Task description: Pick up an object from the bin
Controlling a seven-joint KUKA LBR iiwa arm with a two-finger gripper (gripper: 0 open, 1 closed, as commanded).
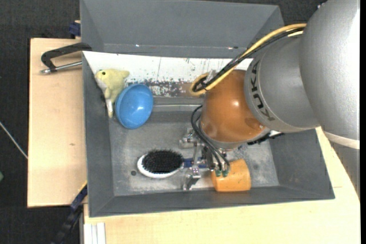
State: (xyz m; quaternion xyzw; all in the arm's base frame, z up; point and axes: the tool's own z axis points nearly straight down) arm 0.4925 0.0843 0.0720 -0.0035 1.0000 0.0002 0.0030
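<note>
My gripper point(196, 167) is low in the front part of the bin, under the arm's orange cover. It sits between two things. Just to its left lies a black oval hairbrush point(159, 163) with a white rim, its handle end hidden beneath the gripper. Immediately to its right an orange block point(234, 177) rests near the bin's front wall, its left edge partly covered by the gripper. I see nothing held.
A blue round bowl-like thing point(134, 106) lies at the back left, and a pale yellow plush toy point(112, 83) leans in the back left corner beside it. The arm covers the bin's right middle.
</note>
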